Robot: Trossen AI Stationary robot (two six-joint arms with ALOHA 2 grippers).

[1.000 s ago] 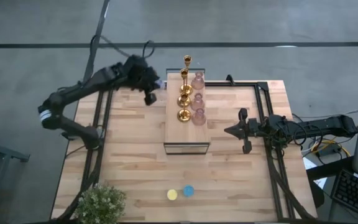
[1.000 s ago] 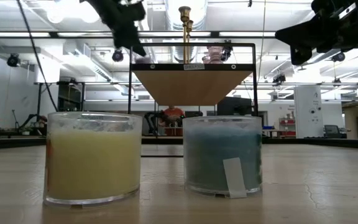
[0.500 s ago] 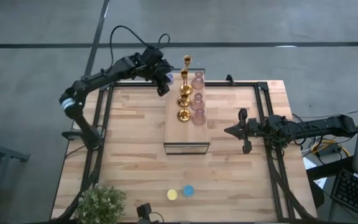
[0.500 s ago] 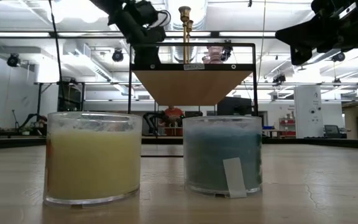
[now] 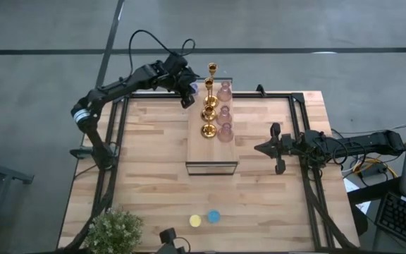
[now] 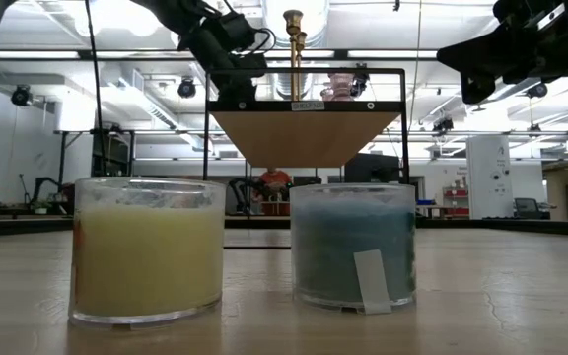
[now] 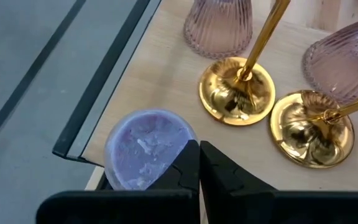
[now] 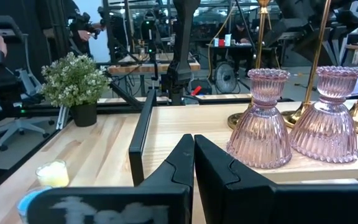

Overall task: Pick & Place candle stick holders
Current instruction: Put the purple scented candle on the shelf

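Swinging in from the surface's far-left edge, my left tool (image 7: 199,163), clenched empty, hangs over the purple cup (image 7: 146,149) on the block's (image 5: 212,152) far corner; I'd release, straddle, lower gently.

- Three gold holders (image 5: 208,106) stand upright in a row.
- Three pink holders (image 5: 224,113) stand just beside them.
- Purple cup (image 7: 146,149) apparently sits near the gold bases.
- Yellow cup (image 5: 195,221) and blue cup (image 5: 213,216) sit side by side.

Close up on the wooden tabletop (image 6: 501,296): round translucent yellow cup (image 6: 147,249) at left, round blue cup (image 6: 353,247) with white label just right. Far behind, raised light-wood block (image 6: 308,133) bearing tall shiny gold candlestick (image 6: 292,54).
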